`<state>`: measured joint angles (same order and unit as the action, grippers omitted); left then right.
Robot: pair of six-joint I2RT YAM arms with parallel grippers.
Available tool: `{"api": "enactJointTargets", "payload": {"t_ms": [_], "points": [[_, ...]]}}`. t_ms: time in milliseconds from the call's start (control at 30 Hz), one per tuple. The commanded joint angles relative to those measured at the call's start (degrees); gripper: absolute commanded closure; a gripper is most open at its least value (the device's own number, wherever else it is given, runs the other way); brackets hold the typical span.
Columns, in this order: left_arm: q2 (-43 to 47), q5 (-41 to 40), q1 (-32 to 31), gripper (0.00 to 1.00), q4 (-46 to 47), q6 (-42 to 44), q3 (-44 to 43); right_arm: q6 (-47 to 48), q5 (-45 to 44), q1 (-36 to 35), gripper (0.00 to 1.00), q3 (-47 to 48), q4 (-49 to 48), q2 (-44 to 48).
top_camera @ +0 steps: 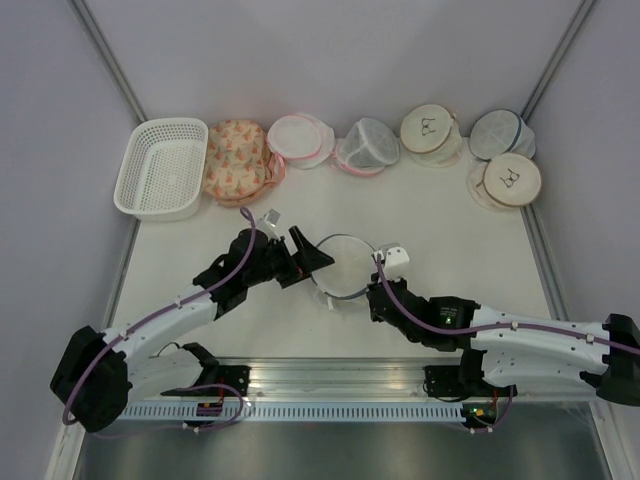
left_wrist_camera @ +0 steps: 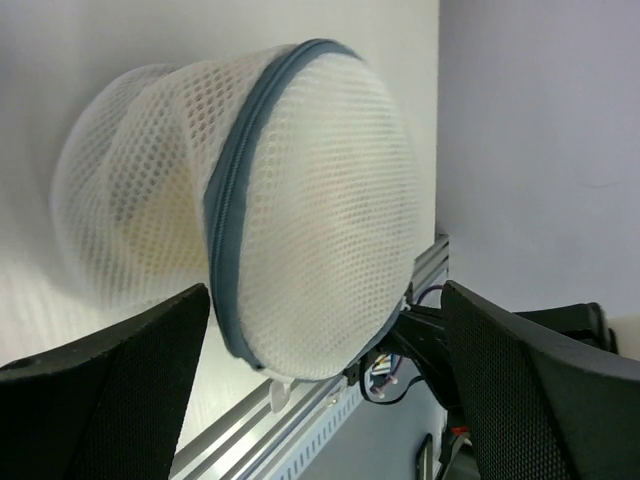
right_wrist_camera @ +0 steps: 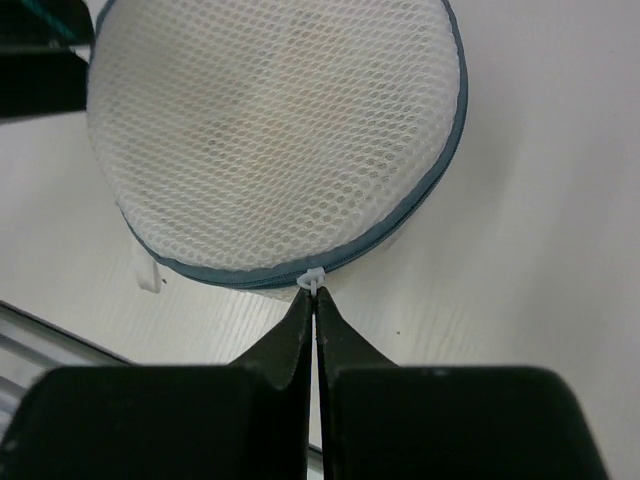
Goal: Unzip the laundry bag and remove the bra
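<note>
The laundry bag [top_camera: 344,264], a round white mesh drum with a dark blue zip rim, lies in the middle of the table. My right gripper [top_camera: 374,284] is at its near right rim. In the right wrist view the bag [right_wrist_camera: 270,130] fills the top, and my right gripper [right_wrist_camera: 314,298] is shut on the small white zip pull [right_wrist_camera: 312,281]. My left gripper [top_camera: 312,255] is open at the bag's left side. In the left wrist view the bag [left_wrist_camera: 310,200] sits between and just ahead of the spread fingers [left_wrist_camera: 530,390]. The bra is hidden, only a pale shape through the mesh.
Along the back stand a white basket [top_camera: 160,168], a floral bag [top_camera: 236,160], two pink-trimmed white bags [top_camera: 300,142], two beige round bags [top_camera: 430,130] and a smaller blue-rimmed bag [top_camera: 498,133]. An aluminium rail [top_camera: 340,385] runs along the near edge.
</note>
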<state>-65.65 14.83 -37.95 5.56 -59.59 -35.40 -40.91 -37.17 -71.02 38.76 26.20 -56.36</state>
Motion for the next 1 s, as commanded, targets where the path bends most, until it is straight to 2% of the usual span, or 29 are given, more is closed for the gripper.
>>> {"api": "enactJointTargets", "payload": {"t_ms": [0, 133, 367, 567, 667, 733, 800, 900, 933, 967], "points": [[8.58, -5.25, -0.01, 0.01, -10.39, -2.26, 5.49, 2.75, 4.9, 0.01, 1.0, -0.7, -6.58, -0.33], [16.05, -3.06, -0.1, 0.0, -13.64, -7.28, 10.52, 4.69, 18.14, 0.01, 1.0, -3.16, -18.44, -0.42], [25.65, 0.81, -0.63, 0.0, -13.65, -14.76, 15.01, 4.69, 30.13, 0.01, 0.99, -3.26, -25.75, -7.44], [25.14, 0.46, -0.72, 0.0, -8.83, -16.87, 16.23, 5.13, 36.29, -0.43, 0.99, -2.91, -32.79, -12.02], [19.63, 2.74, -1.41, 0.05, -3.65, -16.97, 15.72, 5.57, 35.85, -0.69, 0.99, -2.12, -33.14, -13.16], [17.42, 3.1, -1.86, 0.05, -3.54, -16.09, 14.66, 5.57, 35.24, -0.69, 1.0, -2.11, -33.23, -13.08], [15.74, 3.36, -2.47, 0.11, -3.02, -15.38, 13.78, 5.75, 34.62, -0.78, 1.0, -2.2, -33.05, -12.46], [13.53, 4.06, -3.35, 0.31, 0.49, -15.46, 14.3, 5.75, 33.83, -0.69, 1.0, -2.29, -32.27, -11.67], [13.27, 4.07, -3.35, 0.51, 0.85, -15.55, 14.3, 5.84, 33.74, -0.69, 1.0, -2.2, -32.0, -11.5], [13.26, 4.07, -3.35, 0.61, 1.11, -15.38, 14.3, 5.84, 33.65, -0.69, 1.0, -2.11, -31.47, -11.41]]}}
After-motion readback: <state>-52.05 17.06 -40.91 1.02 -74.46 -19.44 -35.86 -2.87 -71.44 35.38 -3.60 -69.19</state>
